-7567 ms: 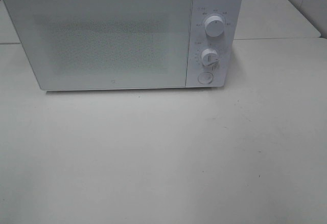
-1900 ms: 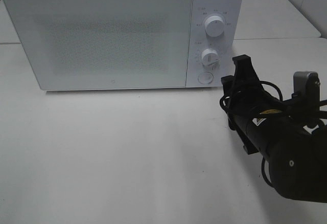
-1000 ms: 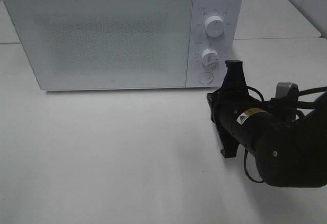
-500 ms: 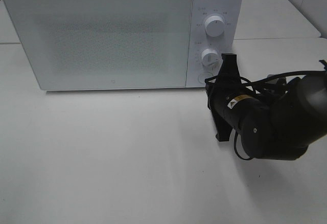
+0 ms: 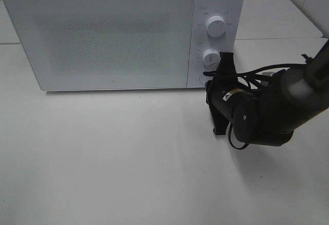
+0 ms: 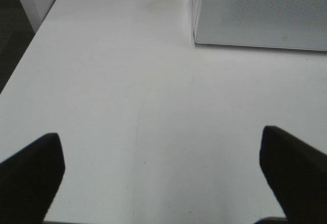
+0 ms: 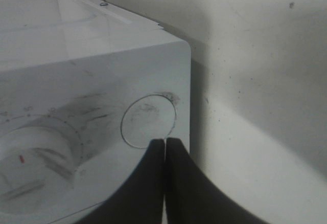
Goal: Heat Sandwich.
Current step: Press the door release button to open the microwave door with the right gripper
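Black right gripper (image 7: 164, 141), fingers together, at microwave button (image 7: 148, 119); left gripper (image 6: 158, 133) spread wide.

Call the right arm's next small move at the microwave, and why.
Probably ease the right gripper forward onto the round button, likely the door release. Its jaws are shut, the tips sit at the button's rim, and the microwave door is closed; no sandwich is in view.
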You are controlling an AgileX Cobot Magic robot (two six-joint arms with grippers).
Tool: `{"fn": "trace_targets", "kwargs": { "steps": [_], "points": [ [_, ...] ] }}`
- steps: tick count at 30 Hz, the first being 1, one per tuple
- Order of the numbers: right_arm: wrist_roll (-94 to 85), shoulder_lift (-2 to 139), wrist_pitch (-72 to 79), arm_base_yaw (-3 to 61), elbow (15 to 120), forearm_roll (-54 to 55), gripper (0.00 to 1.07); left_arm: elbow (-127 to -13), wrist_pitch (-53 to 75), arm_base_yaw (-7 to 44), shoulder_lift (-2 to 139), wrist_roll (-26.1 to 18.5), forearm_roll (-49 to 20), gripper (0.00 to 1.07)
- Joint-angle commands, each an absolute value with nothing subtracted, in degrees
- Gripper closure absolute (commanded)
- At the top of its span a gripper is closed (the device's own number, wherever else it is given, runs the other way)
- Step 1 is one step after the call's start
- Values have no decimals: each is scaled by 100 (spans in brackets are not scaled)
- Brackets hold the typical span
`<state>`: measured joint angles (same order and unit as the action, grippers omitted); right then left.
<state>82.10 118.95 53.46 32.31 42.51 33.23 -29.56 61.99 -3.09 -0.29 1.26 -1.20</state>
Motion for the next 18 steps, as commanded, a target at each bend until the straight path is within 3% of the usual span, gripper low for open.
{"fn": "trace_targets", "kwargs": {
  "steps": [1, 18],
  "points": [
    [8182, 11981, 5300, 3146, 4481, 3226, 107, -2956, 6148, -321, -52, 120, -126, 10],
    [8056, 12215, 5128, 2928, 4859, 3094, 107, -2956, 6148, -321, -57, 120, -126, 10]
  ]
}}
